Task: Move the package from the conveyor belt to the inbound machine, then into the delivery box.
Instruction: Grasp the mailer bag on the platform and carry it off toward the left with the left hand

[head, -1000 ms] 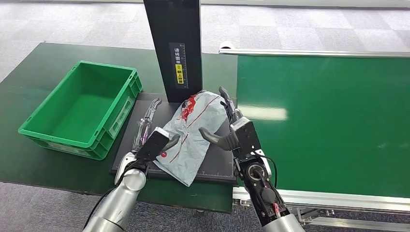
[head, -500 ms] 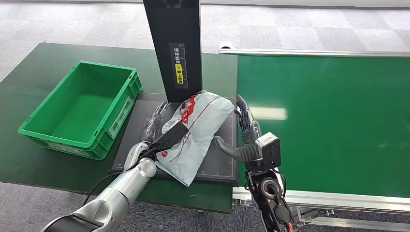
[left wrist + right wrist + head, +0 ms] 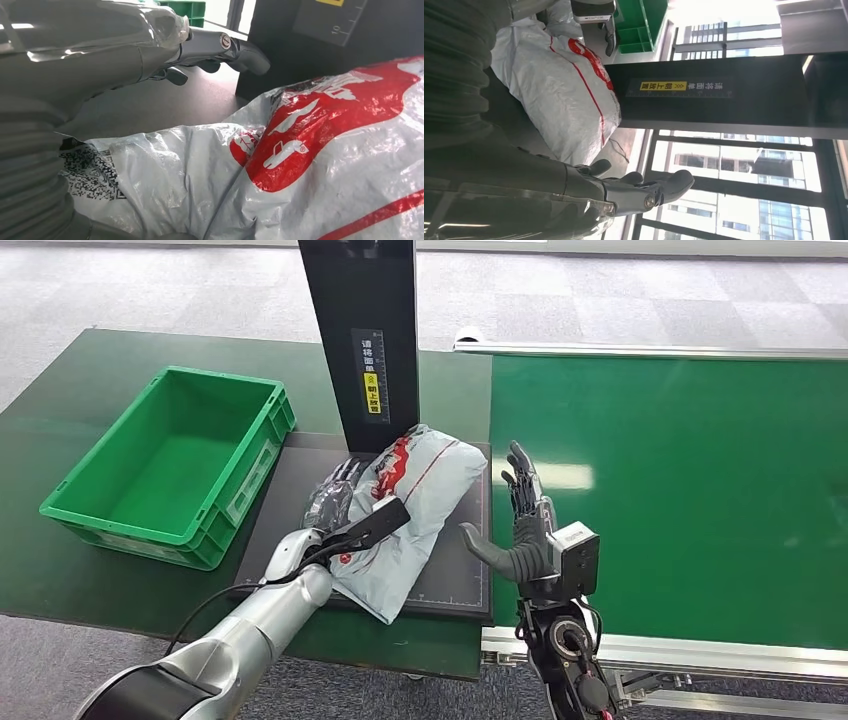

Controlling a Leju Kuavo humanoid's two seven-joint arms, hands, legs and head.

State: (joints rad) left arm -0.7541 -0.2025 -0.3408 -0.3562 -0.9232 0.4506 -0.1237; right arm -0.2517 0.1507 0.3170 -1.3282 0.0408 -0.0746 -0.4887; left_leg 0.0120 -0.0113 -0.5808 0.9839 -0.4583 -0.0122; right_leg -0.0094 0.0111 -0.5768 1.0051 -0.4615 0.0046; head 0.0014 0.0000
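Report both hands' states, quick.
Left hand: open, fingers spread against the side of the package, not gripping it.
Right hand: open, holding nothing, apart from the package.

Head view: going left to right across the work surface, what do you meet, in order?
Green delivery box → left hand → grey-and-red package on the inbound machine's black plate → right hand → conveyor belt.
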